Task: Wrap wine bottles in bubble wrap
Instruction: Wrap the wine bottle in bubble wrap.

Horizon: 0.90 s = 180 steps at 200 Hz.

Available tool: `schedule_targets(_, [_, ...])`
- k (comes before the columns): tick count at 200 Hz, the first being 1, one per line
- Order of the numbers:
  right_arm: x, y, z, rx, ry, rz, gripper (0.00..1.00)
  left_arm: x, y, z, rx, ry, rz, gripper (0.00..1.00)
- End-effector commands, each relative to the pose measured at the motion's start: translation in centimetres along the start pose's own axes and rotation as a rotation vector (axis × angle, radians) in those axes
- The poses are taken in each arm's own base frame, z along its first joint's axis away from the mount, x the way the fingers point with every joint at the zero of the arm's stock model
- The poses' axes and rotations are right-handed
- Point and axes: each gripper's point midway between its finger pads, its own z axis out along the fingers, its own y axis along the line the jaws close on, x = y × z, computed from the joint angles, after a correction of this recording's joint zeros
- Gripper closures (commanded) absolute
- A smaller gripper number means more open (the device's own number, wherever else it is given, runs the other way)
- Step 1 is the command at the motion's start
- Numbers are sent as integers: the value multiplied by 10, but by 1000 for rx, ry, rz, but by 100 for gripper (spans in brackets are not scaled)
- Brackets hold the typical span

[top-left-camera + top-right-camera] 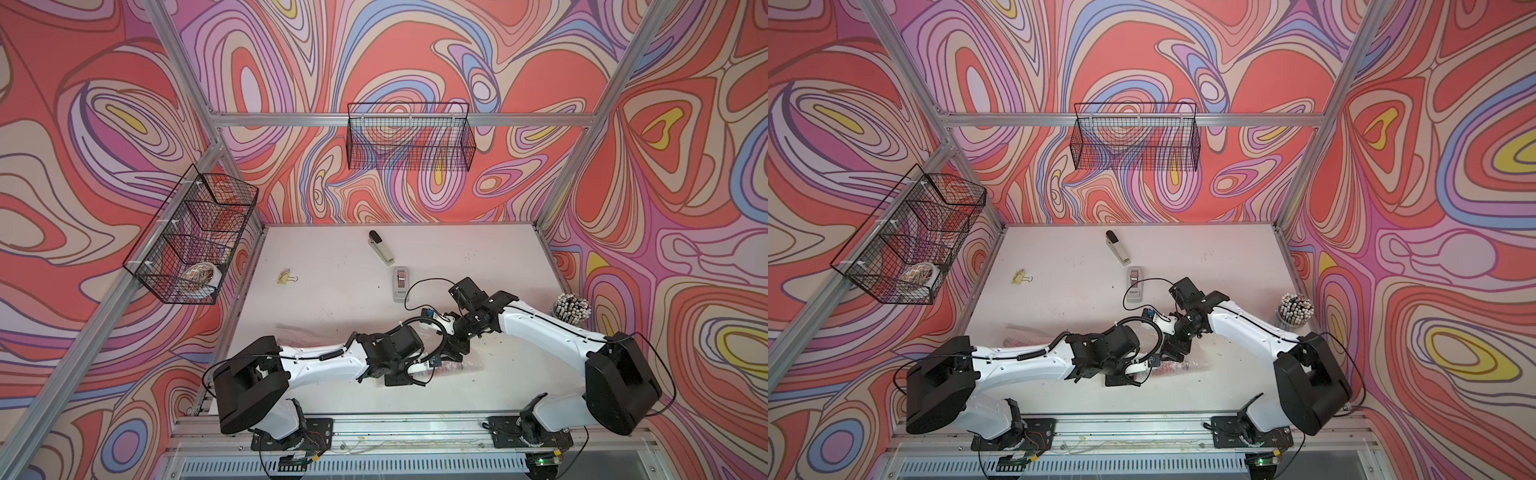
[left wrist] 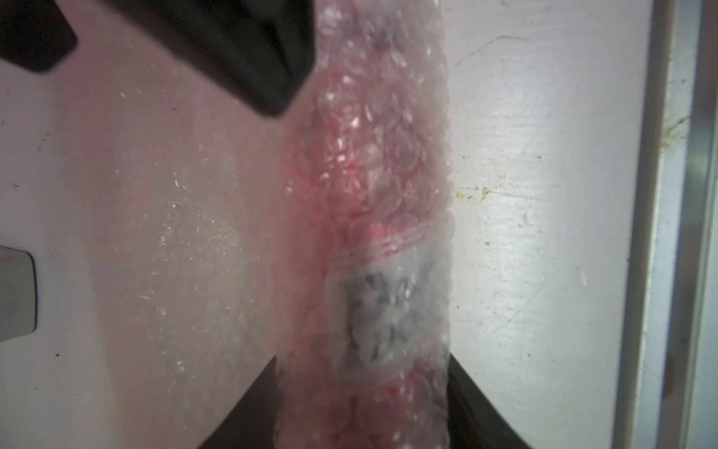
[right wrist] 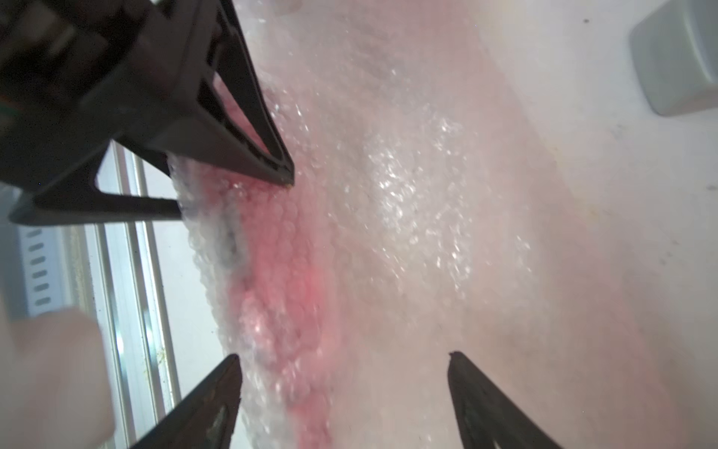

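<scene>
A wine bottle [image 2: 365,163] of red-pink liquid, its label showing grey through the film, lies on the table rolled in bubble wrap [image 2: 412,116]. My left gripper [image 2: 363,420] is shut on this roll, one finger pressed against each side. The rest of the sheet [image 3: 419,202] lies flat beside it. My right gripper [image 3: 344,373] hangs open over that sheet, one finger next to the roll, holding nothing. In both top views the two grippers [image 1: 436,365] [image 1: 1173,351] meet over the pink roll [image 1: 455,369] [image 1: 1179,368]. More bubble wrap with a reddish streak [image 1: 299,332] shows behind the left forearm.
A grey tape dispenser [image 1: 401,282] sits just beyond the grippers, a stapler [image 1: 380,247] farther back, a yellow binder clip [image 1: 286,276] to the left. A cup of pens [image 1: 571,309] stands at the right edge. Wire baskets [image 1: 191,237] [image 1: 409,137] hang on the walls. The front rail [image 2: 660,233] runs close to the roll.
</scene>
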Motion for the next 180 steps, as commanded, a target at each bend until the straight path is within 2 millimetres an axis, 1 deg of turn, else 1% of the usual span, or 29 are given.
schedule_targets(1, [26, -13, -26, 167, 75, -11, 14, 28, -15, -1, 101, 98, -38, 42])
schedule_targets(18, [38, -18, -47, 291, 80, -46, 12, 27, -14, -3, 122, 89, -55, 42])
schedule_targets(25, [41, -16, -55, 325, 74, -73, 12, 27, -14, -3, 132, 88, -61, 42])
schedule_targets(41, [35, -5, -68, 351, 2, -144, 11, 27, -15, -3, 166, 93, -74, 42])
schedule_targets(61, [32, 9, -72, 357, -78, -219, 10, 28, -16, -2, 219, 104, -90, 42])
schedule_targets(82, [26, 25, -68, 319, -165, -260, 10, 26, -11, -6, 251, 88, -128, 42])
schedule_targets(103, [20, 38, -59, 305, -215, -324, 11, 23, -4, -10, 276, 56, -168, 42])
schedule_targets(115, [17, 46, -47, 293, -217, -382, 10, 22, -4, -12, 313, 50, -182, 42])
schedule_targets(130, [9, 55, -31, 307, -204, -490, 10, 22, -5, -12, 366, 60, -195, 42])
schedule_targets(148, [-9, 57, -17, 367, -221, -595, 10, 21, -3, -10, 404, 71, -217, 42])
schedule_targets(157, [-16, 59, -7, 375, -228, -641, 10, 20, -2, -9, 419, 75, -225, 42])
schedule_targets(168, [-20, 62, 8, 359, -210, -682, 10, 20, 1, -9, 430, 74, -236, 43])
schedule_targets(180, [-25, 59, 22, 362, -184, -710, 10, 19, 4, -9, 437, 69, -245, 43])
